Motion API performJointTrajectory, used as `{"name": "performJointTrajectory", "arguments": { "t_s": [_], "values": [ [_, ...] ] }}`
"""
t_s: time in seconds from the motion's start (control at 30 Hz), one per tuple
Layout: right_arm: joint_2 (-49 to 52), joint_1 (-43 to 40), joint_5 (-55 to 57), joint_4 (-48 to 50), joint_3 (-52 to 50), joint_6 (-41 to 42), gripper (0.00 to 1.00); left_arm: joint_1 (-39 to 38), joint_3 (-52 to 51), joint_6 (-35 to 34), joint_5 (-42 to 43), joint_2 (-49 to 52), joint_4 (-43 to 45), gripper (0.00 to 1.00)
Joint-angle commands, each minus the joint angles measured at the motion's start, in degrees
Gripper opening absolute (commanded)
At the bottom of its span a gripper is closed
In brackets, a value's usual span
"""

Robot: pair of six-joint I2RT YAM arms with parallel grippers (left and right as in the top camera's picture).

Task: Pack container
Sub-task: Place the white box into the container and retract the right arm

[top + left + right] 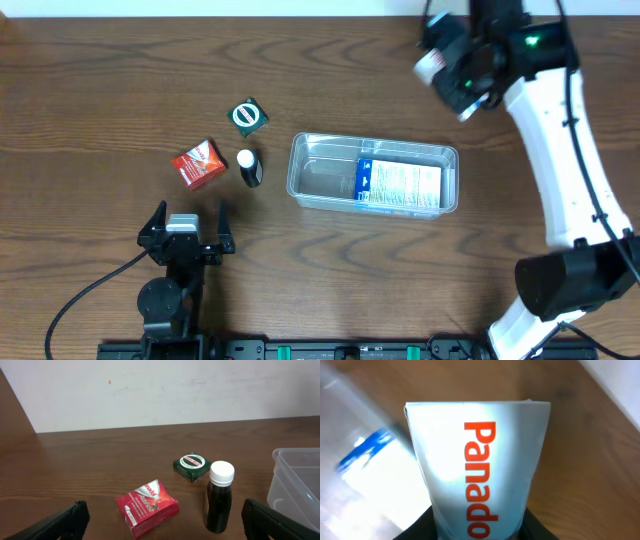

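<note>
Pinched between the fingers of the right gripper (462, 72), a white Panadol box (477, 480) is held close to the wrist camera, end outward, presumably so that it can be lowered flat into the container (300, 170). That clear tub is set at mid-table, near and in front of the raised box. One blue-and-white box (398, 185) is seen lying flat in its right half, so its left half is left bare. To its left, three loose items are counted: one red box (199, 163), one green box (249, 116) and one dark bottle (249, 168), upright. The left gripper (190, 218) is kept near them, fingers spread wide, nothing gripped.
</note>
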Motion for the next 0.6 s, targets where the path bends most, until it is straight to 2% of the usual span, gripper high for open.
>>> {"name": "performJointTrajectory", "arguments": {
  "t_s": [0.0,0.1,0.3,0.47,0.57],
  "values": [
    [0.72,3.13,-2.91,-4.28,-0.28,-4.11,0.34,0.31,-0.94,-0.48,0.39,-0.33,-2.05,0.98],
    [0.87,4.76,-4.90,-7.41,-1.53,-7.32,0.36,0.31,-0.94,-0.48,0.39,-0.33,-2.03,0.98],
    [0.85,4.85,-7.91,-7.56,-5.55,-15.87,0.38,0.31,-0.94,-0.48,0.39,-0.33,-2.05,0.98],
    [0.87,4.79,-10.49,-5.92,-11.63,-23.65,0.47,0.31,-0.94,-0.48,0.39,-0.33,-2.05,0.98],
    [0.85,4.81,-10.56,-2.89,-15.91,-24.41,0.53,0.31,-0.94,-0.48,0.39,-0.33,-2.05,0.98]
  ]
}}
